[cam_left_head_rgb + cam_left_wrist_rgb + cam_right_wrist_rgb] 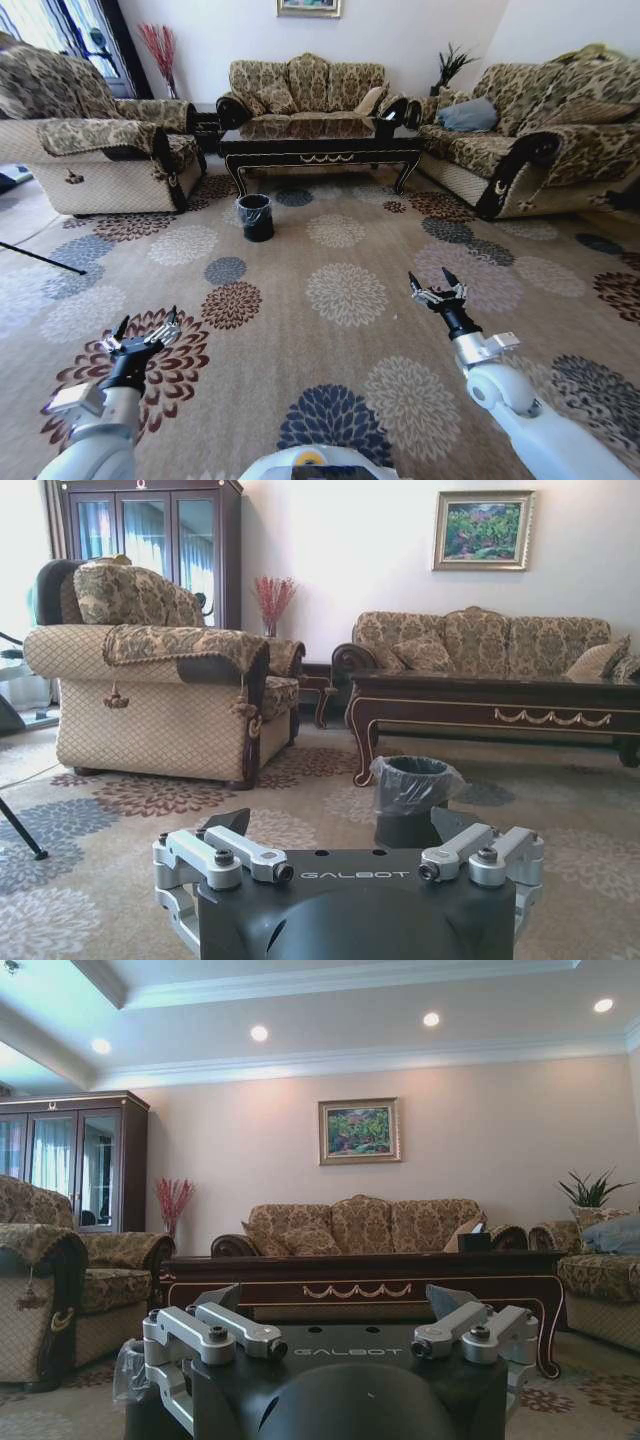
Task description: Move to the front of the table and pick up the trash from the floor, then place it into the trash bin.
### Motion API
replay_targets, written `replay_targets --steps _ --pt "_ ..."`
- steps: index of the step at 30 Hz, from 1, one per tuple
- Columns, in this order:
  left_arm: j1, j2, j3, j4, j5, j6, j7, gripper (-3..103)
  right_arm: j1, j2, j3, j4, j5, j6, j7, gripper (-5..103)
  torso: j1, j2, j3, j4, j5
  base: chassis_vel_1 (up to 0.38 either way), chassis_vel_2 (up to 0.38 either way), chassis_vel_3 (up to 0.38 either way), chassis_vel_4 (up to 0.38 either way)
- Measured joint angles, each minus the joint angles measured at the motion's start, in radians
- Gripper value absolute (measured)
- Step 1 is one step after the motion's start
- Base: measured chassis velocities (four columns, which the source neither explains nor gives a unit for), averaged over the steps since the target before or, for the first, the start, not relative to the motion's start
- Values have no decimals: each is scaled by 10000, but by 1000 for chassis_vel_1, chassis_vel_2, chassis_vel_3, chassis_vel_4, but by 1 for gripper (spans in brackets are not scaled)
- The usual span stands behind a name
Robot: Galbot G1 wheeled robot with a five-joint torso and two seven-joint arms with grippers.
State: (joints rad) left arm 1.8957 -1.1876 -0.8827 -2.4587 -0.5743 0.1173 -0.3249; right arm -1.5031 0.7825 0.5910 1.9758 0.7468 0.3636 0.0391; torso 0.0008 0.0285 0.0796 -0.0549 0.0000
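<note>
A home living room: patterned sofas [305,85], floral carpet [345,295], framed painting [359,1130].

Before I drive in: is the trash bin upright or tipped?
Upright. The trash bin stands on the carpet beside the table, rim up, with its liner folded over the rim.

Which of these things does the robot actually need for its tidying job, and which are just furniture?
For the job:
table
bin
left gripper, open
right gripper, open

Just there:
sofa
armchair
painting
cabinet
</note>
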Motion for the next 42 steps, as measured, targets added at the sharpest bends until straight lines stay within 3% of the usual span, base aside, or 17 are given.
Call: replay_targets --steps 23,42 --pt "73 -158 89 -221 241 34 131 100 -140 -10 247 136 -373 158 193 100 -1 0 -1 -1 0 -54 57 53 -52" --pt "-73 -174 150 49 331 91 66 100 370 -232 -220 -52 -202 163 166 100 -2 1 -1 0 -1 20 -25 -23 17"
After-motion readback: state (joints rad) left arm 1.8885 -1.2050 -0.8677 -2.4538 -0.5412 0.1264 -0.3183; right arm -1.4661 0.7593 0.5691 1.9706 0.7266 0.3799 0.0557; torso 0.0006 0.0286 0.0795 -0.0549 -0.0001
